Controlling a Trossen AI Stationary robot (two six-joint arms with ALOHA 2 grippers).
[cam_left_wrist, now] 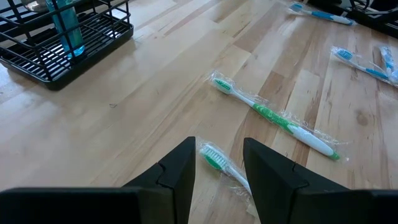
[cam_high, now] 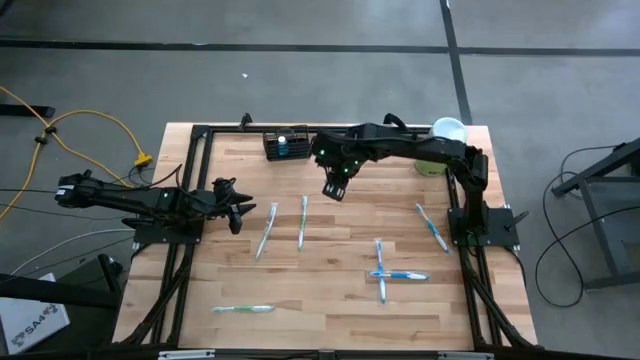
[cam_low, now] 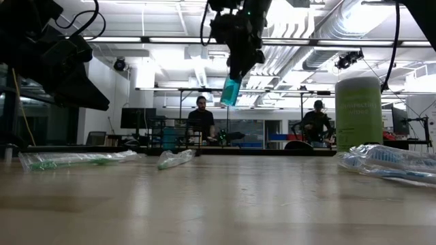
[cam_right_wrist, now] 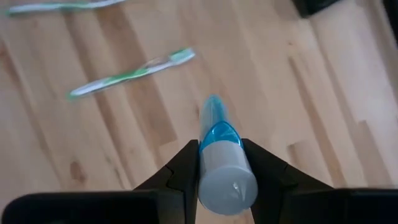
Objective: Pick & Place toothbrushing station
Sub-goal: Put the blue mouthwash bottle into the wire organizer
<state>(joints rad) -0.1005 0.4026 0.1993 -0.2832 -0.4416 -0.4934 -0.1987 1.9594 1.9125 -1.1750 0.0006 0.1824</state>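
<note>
So the right gripper [cam_high: 334, 190] is up in the air over the middle of the table, fingers closed on a small blue bottle, gripping it near the grey end so the blue end hangs down. My guess is it holds it upright like that so it can drop straight into a slot. In the low view you can see it dangling well above the wood.

The toothbrushing station [cam_high: 285, 146] sits near the far edge of the table, just beside the right arm's wrist, and there's already 1 blue item standing in it. So the gripper is near it but not over it yet.

The left gripper [cam_left_wrist: 217, 177] hovers low on the left side, jaws apart with nothing in them, right above a green toothbrush [cam_left_wrist: 219, 160]. Looks lined up for a grab, though that's just my read. A second green toothbrush [cam_left_wrist: 273, 115] lies just beside it.

More wrapped brushes are scattered on the table [cam_high: 330, 290], and a pale green cylinder [cam_low: 358, 112] stands at the far right corner.
</note>
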